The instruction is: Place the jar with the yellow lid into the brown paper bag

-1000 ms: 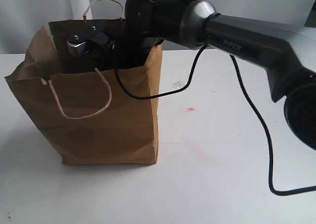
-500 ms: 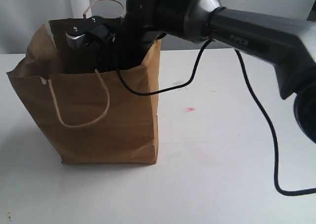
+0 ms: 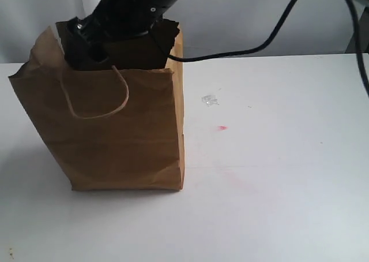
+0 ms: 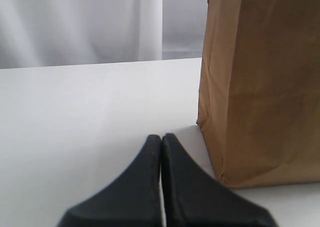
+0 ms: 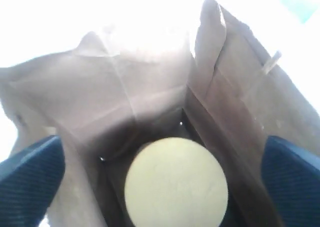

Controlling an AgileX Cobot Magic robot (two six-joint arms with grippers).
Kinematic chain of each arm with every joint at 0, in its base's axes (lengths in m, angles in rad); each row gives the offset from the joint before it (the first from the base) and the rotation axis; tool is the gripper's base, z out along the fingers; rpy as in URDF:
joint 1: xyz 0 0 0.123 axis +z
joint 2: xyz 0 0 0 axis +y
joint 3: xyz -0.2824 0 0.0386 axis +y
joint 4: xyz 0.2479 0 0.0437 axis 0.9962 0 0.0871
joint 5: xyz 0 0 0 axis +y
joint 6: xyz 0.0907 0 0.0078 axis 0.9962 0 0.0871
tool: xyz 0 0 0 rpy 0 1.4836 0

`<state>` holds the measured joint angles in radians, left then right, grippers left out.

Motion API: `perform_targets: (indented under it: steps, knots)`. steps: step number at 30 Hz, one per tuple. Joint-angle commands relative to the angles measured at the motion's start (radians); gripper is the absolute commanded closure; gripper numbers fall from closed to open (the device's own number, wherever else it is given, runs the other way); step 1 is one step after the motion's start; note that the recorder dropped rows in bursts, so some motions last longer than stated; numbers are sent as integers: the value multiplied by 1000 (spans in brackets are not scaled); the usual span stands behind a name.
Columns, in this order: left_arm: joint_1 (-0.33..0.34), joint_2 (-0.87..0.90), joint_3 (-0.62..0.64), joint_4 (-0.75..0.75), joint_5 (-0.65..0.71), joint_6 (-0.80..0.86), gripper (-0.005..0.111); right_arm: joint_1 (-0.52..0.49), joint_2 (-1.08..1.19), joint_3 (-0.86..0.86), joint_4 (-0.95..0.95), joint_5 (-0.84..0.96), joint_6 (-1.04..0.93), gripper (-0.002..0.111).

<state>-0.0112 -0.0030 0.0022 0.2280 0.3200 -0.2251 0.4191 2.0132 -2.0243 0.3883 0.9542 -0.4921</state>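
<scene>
The brown paper bag (image 3: 115,129) stands upright on the left of the white table. My right arm (image 3: 124,14) hangs over the bag's mouth, and its gripper is visible in the exterior view. In the right wrist view I look straight down into the bag (image 5: 150,97). The yellow-lidded jar (image 5: 175,182) stands on the bag's floor, with only its round pale-yellow lid showing. My right gripper (image 5: 162,169) is open, its fingers (image 5: 30,169) wide apart and clear of the lid. My left gripper (image 4: 161,137) is shut and empty, low over the table beside the bag (image 4: 260,87).
A small clear plastic scrap (image 3: 209,100) and a red mark (image 3: 222,127) lie on the table right of the bag. The arm's black cable (image 3: 242,51) runs across above them. A white curtain hangs behind the table.
My right arm has swung left and higher over the bag's mouth, now covering the back handle. The bag stands where it was.
</scene>
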Motion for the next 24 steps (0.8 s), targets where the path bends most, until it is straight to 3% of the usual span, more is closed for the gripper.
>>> perform_targets:
  steps: [1, 7, 9, 19, 24]
  knots:
    - [-5, 3, -2, -4, -9, -4, 106, -1, -52, 4, 13, -3, -1, 32]
    - [-5, 3, -2, -4, -9, -4, 106, -1, -91, 4, 16, 47, 7, 95]
    - [-5, 3, -2, -4, -9, -4, 106, -1, -104, 4, 16, 81, 9, 108]
    - [-5, 3, -2, -4, -9, -4, 106, -1, -217, 6, -74, 267, 62, 108]
    - [-5, 3, -2, -4, -9, -4, 106, 1, -348, 143, -70, 267, 103, 108]
